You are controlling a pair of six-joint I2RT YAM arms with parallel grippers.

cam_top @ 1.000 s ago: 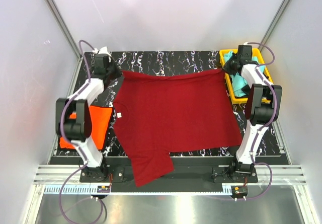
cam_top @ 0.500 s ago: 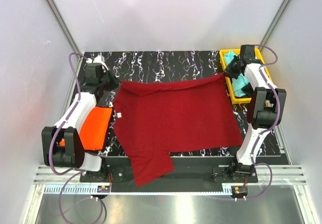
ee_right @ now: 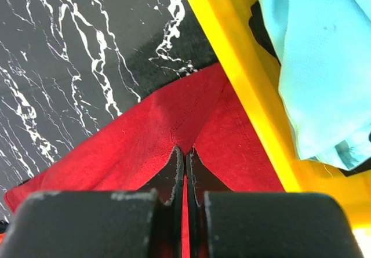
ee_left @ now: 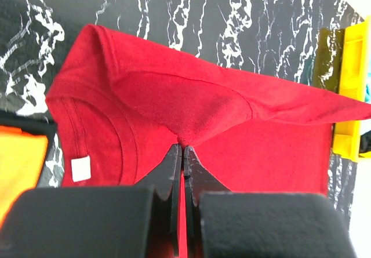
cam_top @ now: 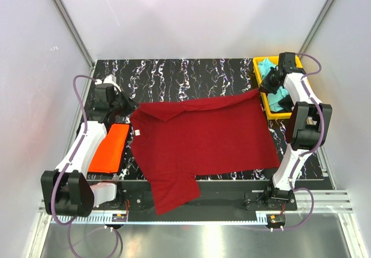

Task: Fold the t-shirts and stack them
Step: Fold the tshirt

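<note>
Red tee (cam_top: pixel 203 139) spans crosswise between left gripper (ee_left: pixel 183 149) and right gripper (ee_right: pixel 185 151), each clamped on its far edge; fold probably comes nearward.

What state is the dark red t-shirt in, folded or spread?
Mostly spread: the dark red t-shirt lies flat, but its far edge is raised, curling over, pinched by the left gripper and right gripper.

A large dark red soft-cloth t-shirt (cam_top: pixel 203 139) spreads across the frame's centre, its far edge lifted at both corners, one sleeve draped toward the lower left and its white neck label (ee_left: pixel 81 168) at left. A bright orange cloth t-shirt (cam_top: pixel 107 149) lies folded flat at left. A turquoise cloth t-shirt (ee_right: pixel 313 55) sits crumpled at upper right.
</note>
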